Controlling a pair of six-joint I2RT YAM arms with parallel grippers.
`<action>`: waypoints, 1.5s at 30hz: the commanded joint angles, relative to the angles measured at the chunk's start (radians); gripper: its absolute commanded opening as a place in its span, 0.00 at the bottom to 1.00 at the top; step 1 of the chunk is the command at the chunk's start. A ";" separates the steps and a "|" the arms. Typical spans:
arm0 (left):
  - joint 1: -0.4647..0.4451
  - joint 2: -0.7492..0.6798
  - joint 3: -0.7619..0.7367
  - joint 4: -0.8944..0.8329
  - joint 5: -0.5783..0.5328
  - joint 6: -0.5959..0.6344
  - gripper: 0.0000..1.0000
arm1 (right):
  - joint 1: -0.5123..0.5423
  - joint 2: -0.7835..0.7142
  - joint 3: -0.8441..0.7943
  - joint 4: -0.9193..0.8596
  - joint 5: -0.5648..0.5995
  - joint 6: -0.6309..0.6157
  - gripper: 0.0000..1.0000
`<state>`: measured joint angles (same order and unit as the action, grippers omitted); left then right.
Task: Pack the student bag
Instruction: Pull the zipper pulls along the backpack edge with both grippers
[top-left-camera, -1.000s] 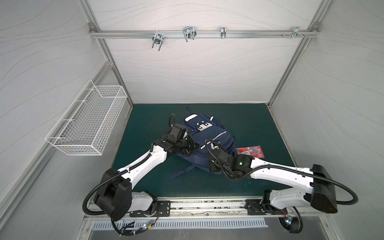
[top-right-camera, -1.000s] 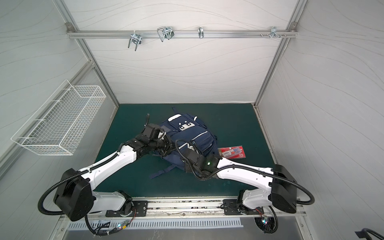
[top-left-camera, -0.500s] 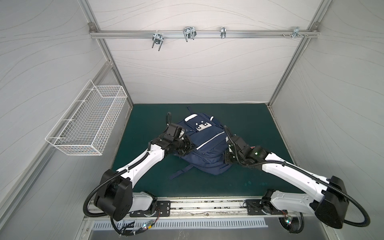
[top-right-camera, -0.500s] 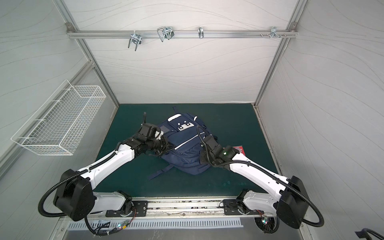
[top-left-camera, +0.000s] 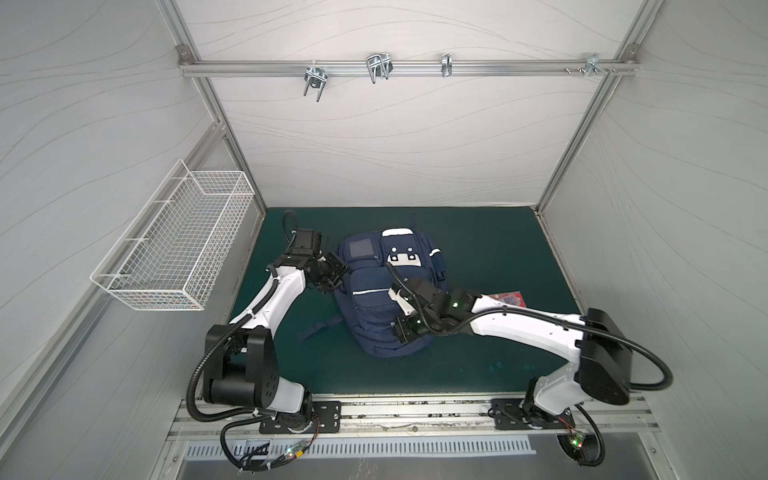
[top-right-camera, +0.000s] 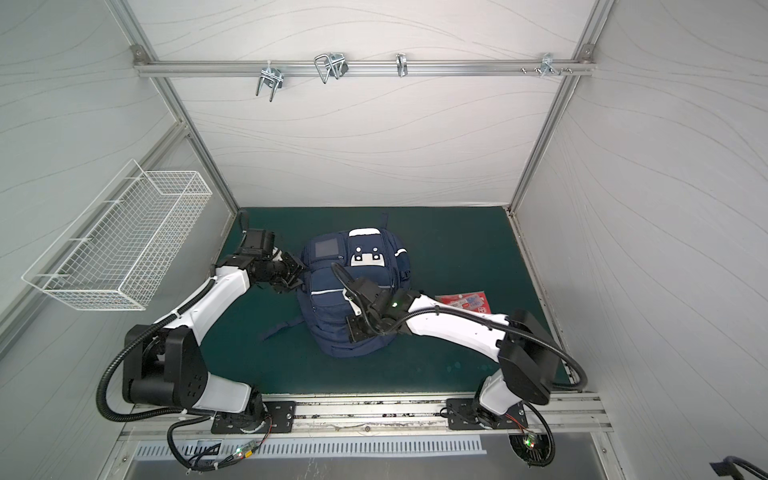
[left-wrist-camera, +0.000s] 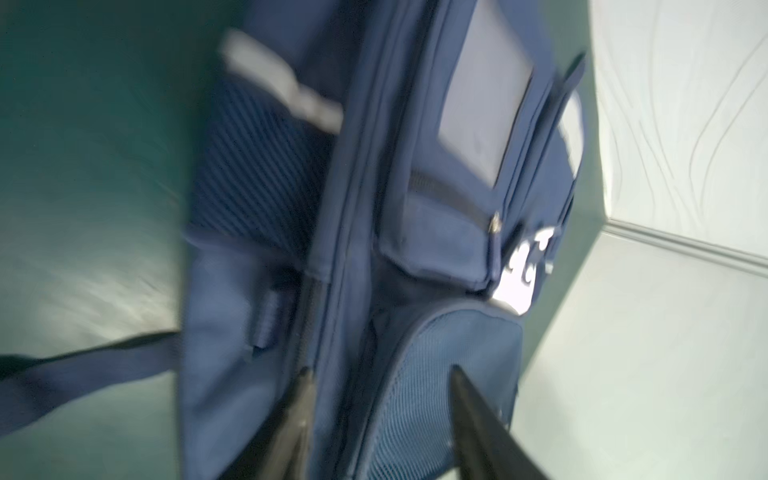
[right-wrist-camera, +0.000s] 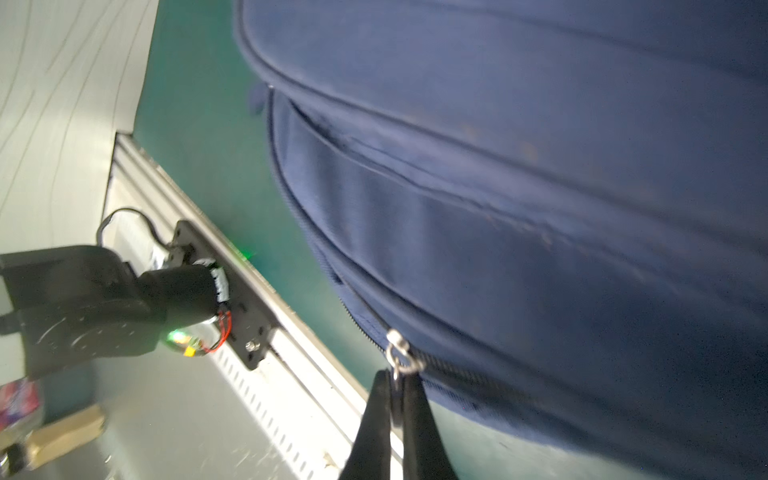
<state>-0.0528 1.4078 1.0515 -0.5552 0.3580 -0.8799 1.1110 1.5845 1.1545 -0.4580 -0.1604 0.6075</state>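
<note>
We see a big dark green mat (top-left-camera: 478, 249) on the floor, and the student bag (top-left-camera: 374, 303), a large navy blue cloth backpack with white stripes, lies flat on the middle of it with its front side up. A white wire basket (top-left-camera: 178, 249) hangs on the wall, well apart from the bag and on the bag's left. The white and black left arm (top-left-camera: 270, 303) reaches in from the bag's left, and the white and black right arm (top-left-camera: 519, 328) reaches in from the bag's right and leans over the bag's lower part. The left pincer (left-wrist-camera: 380, 390) is just beside the left side of the bag. Its two dark fingers (left-wrist-camera: 305, 395) stand wide apart and nothing is pinched between them. The wrist view is blurry, so we cannot tell if they touch the cloth. The right pincer (right-wrist-camera: 397, 380) is over the middle of the bag's lower part, near its bottom edge, and its two fingers are squeezed tight together. A flat red packet (top-left-camera: 509, 298) lies on the mat near the right side of the bag, partly hidden behind the right arm. A dark blue strap (top-left-camera: 320, 328) trails out on the mat from the bag's left side. At the bag's top end, the end far from the arm bases, we see a square clear window pocket (top-left-camera: 358, 249), and just beside it a white patch with dark dots (top-left-camera: 402, 257). The smallest thing is a little silver metal zip pull (right-wrist-camera: 399, 353) on the zip along the bag's edge, and the right pincer has hold of it.
</note>
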 joint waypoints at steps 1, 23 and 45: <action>-0.007 -0.165 -0.010 -0.106 -0.079 -0.027 0.83 | 0.013 0.049 0.083 0.019 -0.092 0.024 0.00; -0.295 -0.257 -0.274 -0.024 0.098 -0.477 0.59 | -0.029 0.006 0.052 0.070 -0.102 0.070 0.00; -0.093 -0.165 -0.102 -0.178 -0.024 -0.133 0.00 | -0.315 -0.293 -0.197 -0.230 0.110 -0.047 0.00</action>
<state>-0.2142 1.2236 0.9016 -0.7029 0.4538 -1.1038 0.8700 1.3472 0.9997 -0.5346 -0.1200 0.5980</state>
